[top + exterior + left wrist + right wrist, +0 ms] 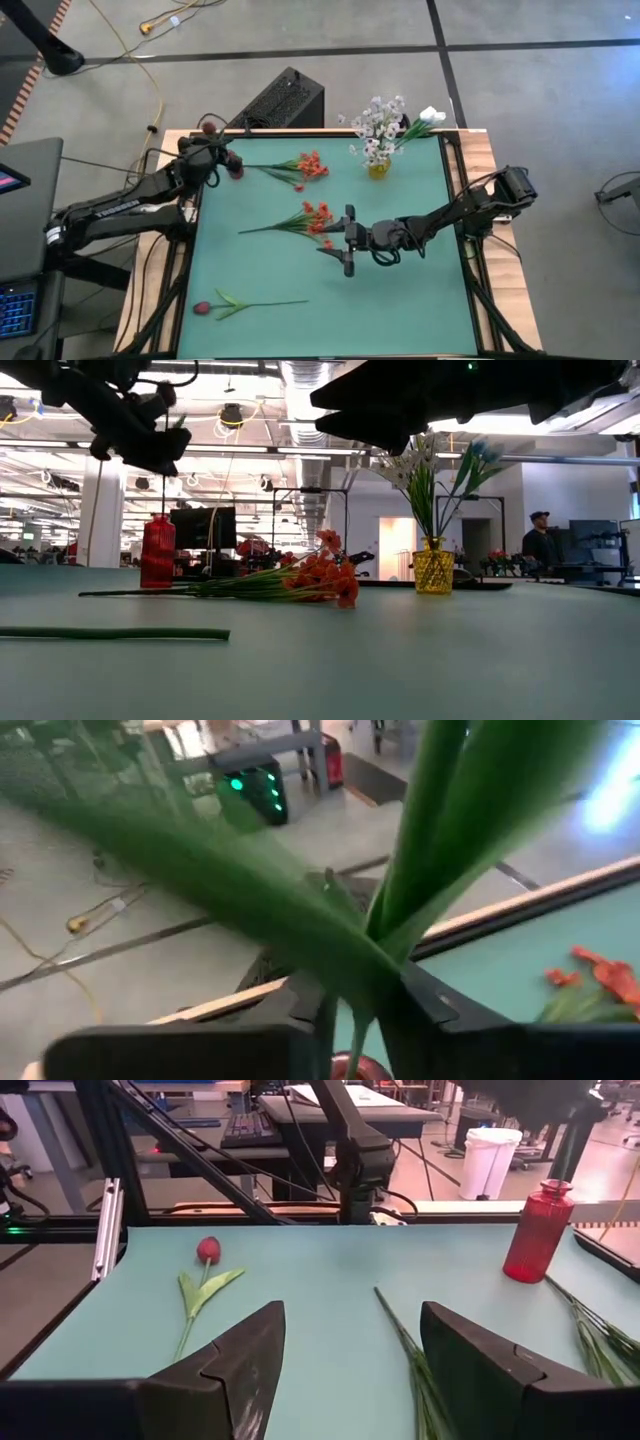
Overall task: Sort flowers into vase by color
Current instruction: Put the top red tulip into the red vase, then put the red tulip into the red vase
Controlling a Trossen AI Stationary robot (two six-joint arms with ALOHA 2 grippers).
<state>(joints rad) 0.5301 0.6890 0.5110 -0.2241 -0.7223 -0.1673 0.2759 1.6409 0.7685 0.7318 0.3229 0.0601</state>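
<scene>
My left gripper (360, 1015) is over the table's far left corner, above the red vase (157, 550), shut on a green-stemmed flower whose dark red bud (208, 125) sticks out past the far edge. My right gripper (345, 242) hovers open at mid-table, beside a red-orange flower (315, 220) lying flat. A second red-orange flower (305, 167) lies near the far edge. A dark red bud flower (203, 308) lies near the left near corner. White flowers (380, 125) stand in the yellow vase (378, 168). My left gripper pinches the flower's green stem (362, 1020) just below where its long leaves (420, 850) branch off, between the two fingers. The flower is lifted clear of the table and tilted. Something red (352, 1070), likely the vase's mouth, shows under the stem's lower part; whether they touch, I cannot tell.
The green mat has a raised black frame (455, 190) along its sides. A black box (285, 100) stands on the floor beyond the far edge. Free mat lies in the near right area (400, 310). A person (537, 540) stands far off in the room.
</scene>
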